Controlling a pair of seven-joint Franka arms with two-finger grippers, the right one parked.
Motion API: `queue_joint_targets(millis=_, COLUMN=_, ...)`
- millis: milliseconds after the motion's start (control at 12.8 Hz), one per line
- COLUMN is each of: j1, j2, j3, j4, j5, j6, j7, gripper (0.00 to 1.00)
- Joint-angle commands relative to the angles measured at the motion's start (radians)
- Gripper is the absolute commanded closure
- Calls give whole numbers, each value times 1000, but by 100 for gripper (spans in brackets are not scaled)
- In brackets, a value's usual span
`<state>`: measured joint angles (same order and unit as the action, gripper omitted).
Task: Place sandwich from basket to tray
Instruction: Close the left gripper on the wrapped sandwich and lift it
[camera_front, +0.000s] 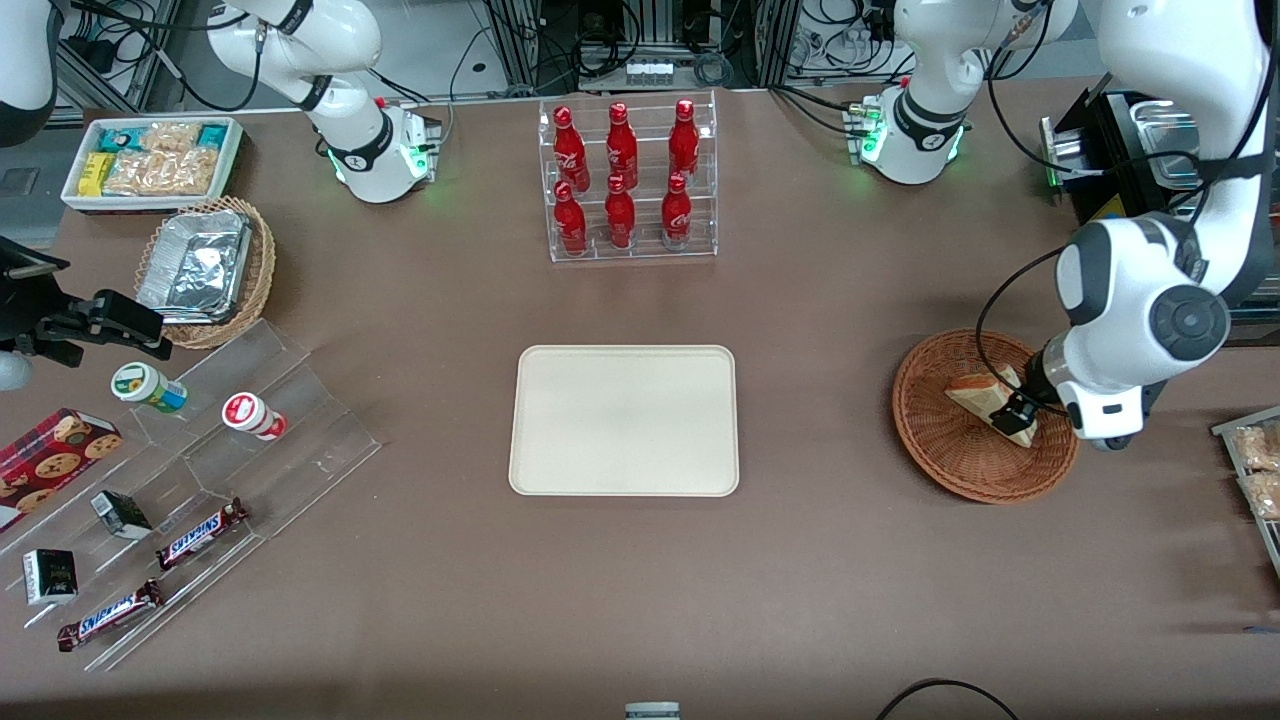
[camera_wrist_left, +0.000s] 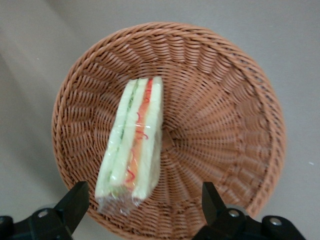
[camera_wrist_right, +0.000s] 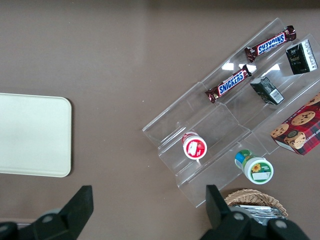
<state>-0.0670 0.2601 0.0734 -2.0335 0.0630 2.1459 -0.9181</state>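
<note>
The sandwich (camera_front: 983, 394), a pale bread wedge in clear film with red and green filling, lies in the round reddish-brown wicker basket (camera_front: 960, 478) toward the working arm's end of the table. My gripper (camera_front: 1016, 412) hangs just above the basket at the sandwich's end nearer the front camera. The left wrist view shows the gripper (camera_wrist_left: 144, 195) open, its black fingers (camera_wrist_left: 75, 200) spread wide on either side of the wrapped end of the sandwich (camera_wrist_left: 136, 142), clear of it, over the basket (camera_wrist_left: 225, 115). The cream tray (camera_front: 625, 420) lies flat mid-table, with nothing on it.
A clear rack of red bottles (camera_front: 625, 180) stands farther from the front camera than the tray. Toward the parked arm's end are a tan basket of foil containers (camera_front: 205, 270), a white snack bin (camera_front: 150, 160) and an acrylic stand (camera_front: 250, 440) with snacks. Packaged snacks (camera_front: 1255, 470) lie beside the basket.
</note>
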Motion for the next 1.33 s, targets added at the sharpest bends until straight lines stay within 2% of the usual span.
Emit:
queue_joint_targets(millis=0, j1=33, j2=4, j3=13, j4=-8, j5=32, j6=9, j7=20, gripper=0)
queue_joint_targets(millis=234, j1=87, j2=27, j3=11, j4=-16, j5=11, j6=54, j7=33, gripper=0)
queue_joint_targets(millis=391, j1=95, j2=62, j3=11, j4=-25, j5=-64, j6=110, j7=28, gripper=0)
queue_joint_targets(millis=469, j1=96, j2=71, j3=13, j4=-27, j5=-75, j6=127, j7=30, gripper=0)
queue_joint_targets(millis=938, j1=85, j2=79, j3=11, j4=-36, j5=-80, j6=143, j7=30, gripper=0)
queue_joint_targets(millis=1250, j1=72, j2=93, j3=9, j4=-102, j5=-78, j6=235, j7=30, gripper=0)
